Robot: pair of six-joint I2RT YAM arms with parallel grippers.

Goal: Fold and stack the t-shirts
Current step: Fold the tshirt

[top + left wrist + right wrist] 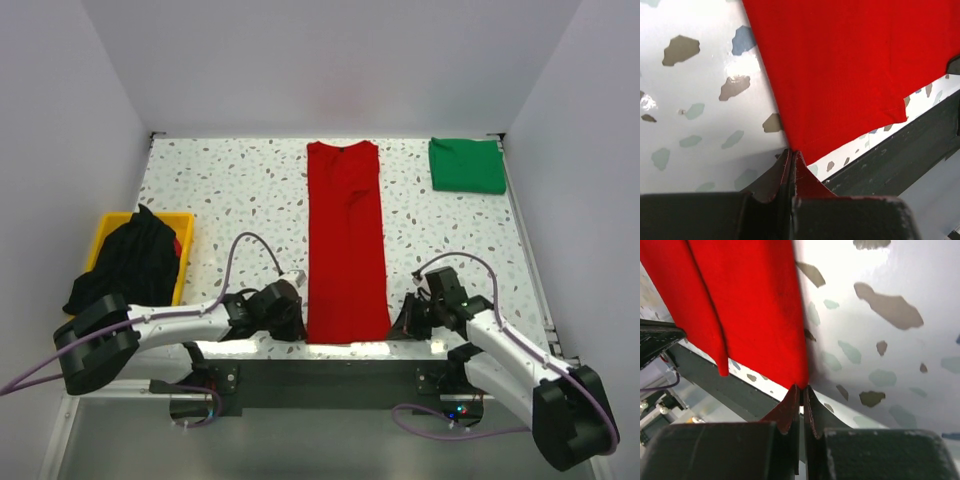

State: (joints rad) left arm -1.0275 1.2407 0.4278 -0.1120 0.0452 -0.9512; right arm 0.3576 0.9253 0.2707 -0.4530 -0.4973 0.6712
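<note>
A bright red t-shirt (345,240) lies folded into a long narrow strip down the middle of the speckled table (230,190), collar at the far end. My left gripper (302,322) is shut on its near left corner; in the left wrist view the closed gripper (791,151) pinches the red cloth (840,65) at its edge. My right gripper (399,322) is shut on the near right corner, and in the right wrist view the gripper (802,388) meets the red cloth (750,300). A folded green t-shirt (466,165) lies at the far right. A crumpled black t-shirt (135,262) sits in a bin.
The yellow bin (184,228) holding the black shirt stands at the table's left edge. White walls close in the far side and both flanks. The table's near edge and a dark rail (330,378) run just behind both grippers.
</note>
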